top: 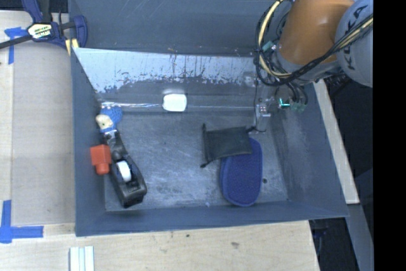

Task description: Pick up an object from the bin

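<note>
Grey bin (158, 22), toward right wall: gripper (259, 120) at black cloth's (223, 141) corner, blue pad (242, 176) adjoining; grip impossible to tell.

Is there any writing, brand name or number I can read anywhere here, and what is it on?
"KUKA": dark letters on the arm's grey casing, partly hidden, so only roughly readable.
Things in the bin: none bears text I can read.
</note>
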Controlling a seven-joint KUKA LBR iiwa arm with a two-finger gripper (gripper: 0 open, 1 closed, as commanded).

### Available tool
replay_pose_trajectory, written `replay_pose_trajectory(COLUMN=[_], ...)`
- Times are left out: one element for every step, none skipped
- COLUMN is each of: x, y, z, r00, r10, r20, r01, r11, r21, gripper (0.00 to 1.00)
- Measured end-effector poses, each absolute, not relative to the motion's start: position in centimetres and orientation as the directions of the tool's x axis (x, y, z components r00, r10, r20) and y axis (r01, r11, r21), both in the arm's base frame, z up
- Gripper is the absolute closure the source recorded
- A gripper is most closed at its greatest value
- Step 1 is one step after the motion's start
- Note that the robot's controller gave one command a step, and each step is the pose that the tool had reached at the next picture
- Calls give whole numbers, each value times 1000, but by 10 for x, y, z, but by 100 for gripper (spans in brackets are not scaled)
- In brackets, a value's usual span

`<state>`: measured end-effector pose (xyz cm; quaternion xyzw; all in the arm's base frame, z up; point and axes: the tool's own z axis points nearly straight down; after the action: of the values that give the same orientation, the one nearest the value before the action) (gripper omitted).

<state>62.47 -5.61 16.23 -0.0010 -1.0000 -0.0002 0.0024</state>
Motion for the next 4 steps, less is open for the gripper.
replay_pose_trajectory(x=[615, 614, 611, 608], y=[-43, -14, -28, -32], z=[68, 102, 104, 71], r00=[-995, -969, -966, -980], r10=[-100, -247, -258, -200], r20=[3, -8, -5, 3], r01=[-100, -247, -258, -200], r11=[995, 969, 966, 980], r21=[1, -1, -1, 1], gripper=[0, 0, 0, 0])
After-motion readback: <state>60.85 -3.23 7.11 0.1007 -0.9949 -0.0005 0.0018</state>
